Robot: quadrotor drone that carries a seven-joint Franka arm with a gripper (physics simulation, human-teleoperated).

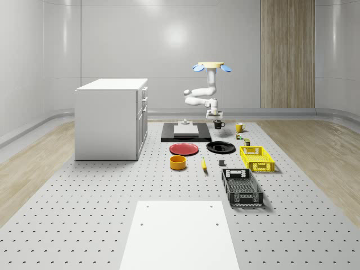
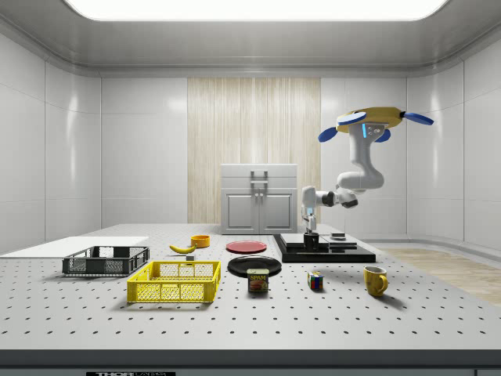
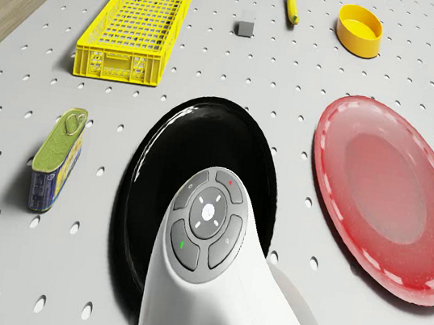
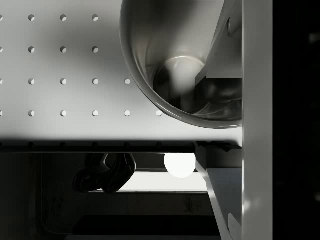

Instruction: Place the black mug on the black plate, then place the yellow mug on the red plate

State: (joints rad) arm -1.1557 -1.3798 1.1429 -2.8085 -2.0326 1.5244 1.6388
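The drone [image 1: 209, 66] hovers high over the far part of the table, beside the black platform [image 1: 185, 134]. Its arm hangs down to my gripper [image 1: 217, 118], which is shut on the rim of the black mug [image 1: 219, 125]. In the wrist view one finger [image 4: 220, 50] reaches inside the black mug [image 4: 175, 75] and the other stays outside. In the side view the black mug [image 2: 311, 242] hangs slightly above the table. The yellow mug [image 1: 239, 127] stands just to its right. Nearer the whole-scene view's front lie the black plate [image 1: 220, 147] and the red plate [image 1: 184, 149].
A white cabinet [image 1: 111, 118] stands at the whole-scene view's left. A yellow basket [image 1: 256, 158] and a black basket [image 1: 242, 187] lie at the front right. A yellow bowl [image 1: 178, 162], a banana [image 1: 203, 163], a can [image 2: 257, 280] and a colour cube [image 2: 315, 281] are scattered about.
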